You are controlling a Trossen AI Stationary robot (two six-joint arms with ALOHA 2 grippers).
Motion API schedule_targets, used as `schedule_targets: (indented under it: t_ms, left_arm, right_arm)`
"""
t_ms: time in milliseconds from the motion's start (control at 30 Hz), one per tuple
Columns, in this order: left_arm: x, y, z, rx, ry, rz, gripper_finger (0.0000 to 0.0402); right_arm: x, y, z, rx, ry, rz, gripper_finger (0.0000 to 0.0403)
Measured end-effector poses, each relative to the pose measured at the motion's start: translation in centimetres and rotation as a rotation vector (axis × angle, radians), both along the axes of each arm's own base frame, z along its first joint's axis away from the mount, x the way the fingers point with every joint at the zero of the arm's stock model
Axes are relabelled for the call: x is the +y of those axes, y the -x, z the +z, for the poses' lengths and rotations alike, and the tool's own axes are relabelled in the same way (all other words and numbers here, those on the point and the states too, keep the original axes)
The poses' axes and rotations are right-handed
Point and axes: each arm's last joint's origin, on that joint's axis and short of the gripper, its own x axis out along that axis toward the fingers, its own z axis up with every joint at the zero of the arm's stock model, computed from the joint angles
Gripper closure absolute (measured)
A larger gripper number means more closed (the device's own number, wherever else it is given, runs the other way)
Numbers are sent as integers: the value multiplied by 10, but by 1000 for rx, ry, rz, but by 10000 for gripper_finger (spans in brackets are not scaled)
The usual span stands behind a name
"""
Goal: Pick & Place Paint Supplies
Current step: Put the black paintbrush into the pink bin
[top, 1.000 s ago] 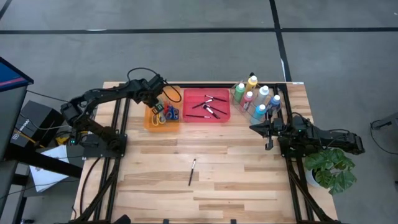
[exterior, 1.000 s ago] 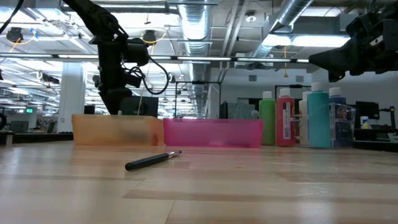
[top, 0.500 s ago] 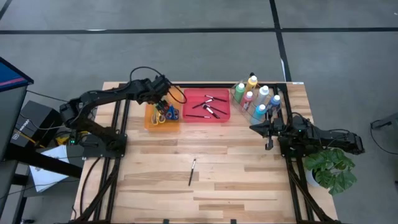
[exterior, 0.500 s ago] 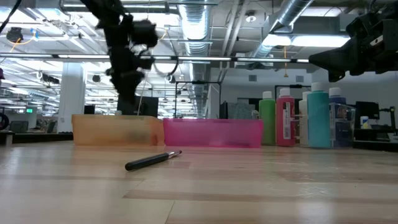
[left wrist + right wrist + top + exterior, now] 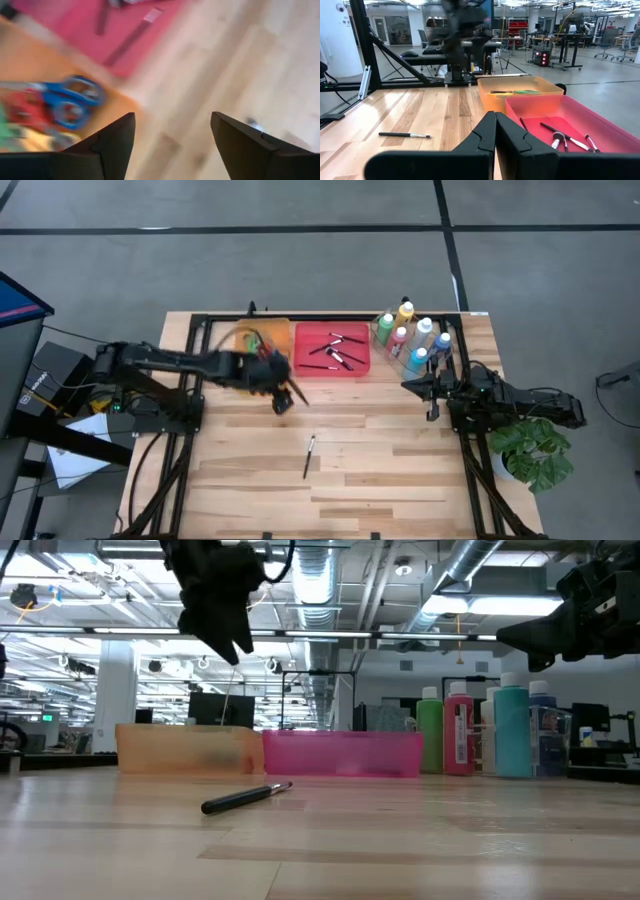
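Brush (image 5: 310, 456), 1 thin dark stick with a pale tip, lies on bare wood, near-right of the left gripper (image 5: 283, 396), whose fingers gape empty.

One dark-handled brush (image 5: 309, 456) lies flat alone on the open bench (image 5: 380, 480), more brushes (image 5: 335, 350) lie scattered in the pink tray (image 5: 304, 370), coloured-handled scissors (image 5: 70, 100) rest in the orange bin (image 5: 185, 750), and the paint bottles (image 5: 412, 335) stand upright, clustered at the far right corner.
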Motion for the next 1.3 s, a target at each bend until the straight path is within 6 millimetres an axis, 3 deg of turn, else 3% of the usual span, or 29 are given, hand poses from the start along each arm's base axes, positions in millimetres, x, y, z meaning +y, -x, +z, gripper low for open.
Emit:
schedule_targets:
  t_ms: [200, 367, 600, 1067, 1300]
  left_arm:
    - [-54, -25, -25, -16, 96, -90, 162]
    - [-76, -46, -59, 26, 245, -134, 162]
    - [-76, -61, -96, 117, 278, -122, 162]
    - [-65, -78, -101, -6, 272, -95, 162]
    - [-69, -91, -127, 69, 253, -124, 163]
  right_arm:
    - [0, 0, 0, 0, 0, 0, 403]
    - [0, 0, 0, 0, 0, 0, 403]
    - [0, 0, 0, 0, 0, 0, 403]
    - [0, 0, 0, 0, 0, 0, 403]
    - [0, 0, 0, 0, 0, 0, 403]
